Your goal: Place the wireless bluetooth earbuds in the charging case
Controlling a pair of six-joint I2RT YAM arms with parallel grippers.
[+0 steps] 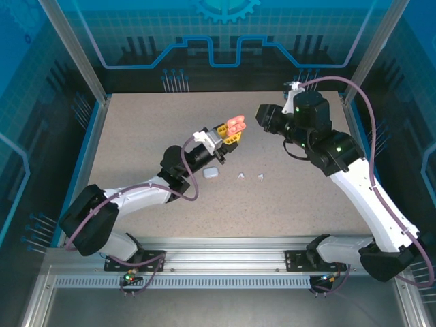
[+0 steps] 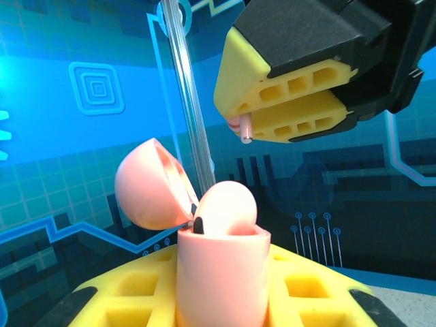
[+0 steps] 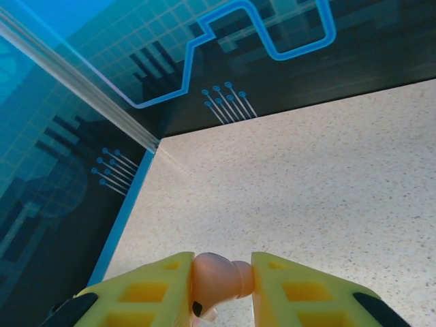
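Here, gripping an open pink charging case (image 2: 221,272) with left gripper (image 1: 230,134) over the table's (image 1: 306,204) far half; pinching a pink earbud (image 3: 216,279) with right gripper (image 3: 221,266).

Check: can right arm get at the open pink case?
Likely yes: the salmon-pink plastic charging case, lid open in the left tool, faces the right tool and its pink plastic earbud; nothing between.

- A robot lab cell: blue circuit-print panels (image 1: 225,34) are walling the space beyond the left tool (image 1: 230,134).
- Aluminium posts (image 1: 73,48) are framing the speckled table (image 1: 136,129) beneath it.
- A slotted metal rail (image 1: 218,279) is running in front of it.
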